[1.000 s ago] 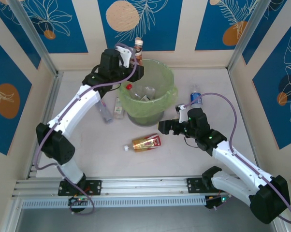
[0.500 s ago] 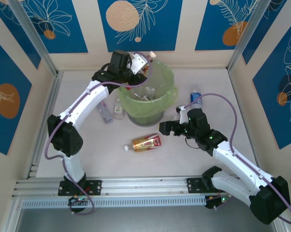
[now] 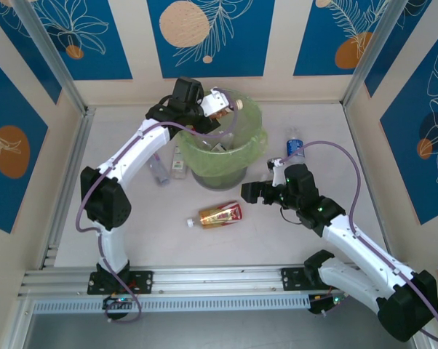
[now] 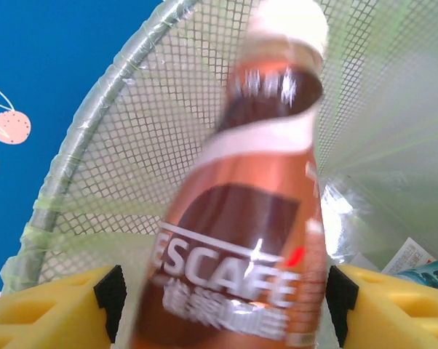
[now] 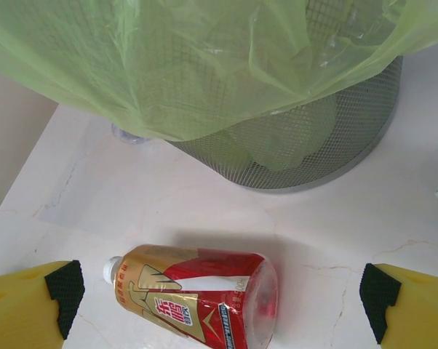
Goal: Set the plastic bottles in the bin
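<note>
My left gripper [image 3: 220, 106] hangs over the far rim of the bin [image 3: 259, 123], a grey mesh basket lined with a green bag. A brown Nescafe bottle [image 4: 241, 240] with a white cap lies blurred between its jaws, pointing into the bin [image 4: 132, 167]. The pads [image 4: 111, 302] stand a little apart from it, so the gripper [image 4: 226, 305] is open. My right gripper [image 3: 247, 193] is open and empty just right of a red-gold bottle [image 3: 219, 214] lying on the table. In the right wrist view that bottle [image 5: 197, 298] lies between the spread fingers [image 5: 223, 302], below the bin [image 5: 313, 145].
Two clear bottles [image 3: 158, 169] [image 3: 178, 163] lie by the bin's left side. A blue-labelled bottle [image 3: 295, 144] stands to its right. Clear bottles [image 3: 219, 142] lie inside the bin. Metal frame posts and patterned walls close in the table.
The left gripper has swung right over the bin's mouth, tipped the Nescafe bottle toward it and spread its jaws. The right arm has barely moved.
</note>
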`<action>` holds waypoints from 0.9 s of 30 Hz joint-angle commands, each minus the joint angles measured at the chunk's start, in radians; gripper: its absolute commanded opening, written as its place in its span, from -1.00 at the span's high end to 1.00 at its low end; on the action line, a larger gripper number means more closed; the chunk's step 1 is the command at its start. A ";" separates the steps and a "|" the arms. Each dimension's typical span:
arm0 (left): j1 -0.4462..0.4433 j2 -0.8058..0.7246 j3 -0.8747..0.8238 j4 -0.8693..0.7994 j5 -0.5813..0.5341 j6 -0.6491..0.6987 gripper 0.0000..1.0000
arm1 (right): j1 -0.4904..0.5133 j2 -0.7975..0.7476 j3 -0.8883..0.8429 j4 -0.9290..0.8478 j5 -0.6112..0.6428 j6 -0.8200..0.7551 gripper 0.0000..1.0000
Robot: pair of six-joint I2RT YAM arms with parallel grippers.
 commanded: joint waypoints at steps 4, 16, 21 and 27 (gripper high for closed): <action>-0.008 0.016 0.040 0.053 -0.023 -0.021 -0.56 | 0.008 -0.024 0.023 -0.035 0.017 0.009 -0.99; -0.008 -0.042 0.010 0.074 0.104 -0.212 -0.73 | 0.008 -0.042 0.010 -0.043 0.040 0.012 -0.99; -0.007 -0.061 -0.019 0.089 0.136 -0.264 -0.75 | 0.008 -0.041 0.013 -0.052 0.048 0.014 -0.99; -0.008 -0.090 -0.042 0.096 0.171 -0.298 -0.77 | 0.008 -0.037 0.013 -0.054 0.051 0.018 -1.00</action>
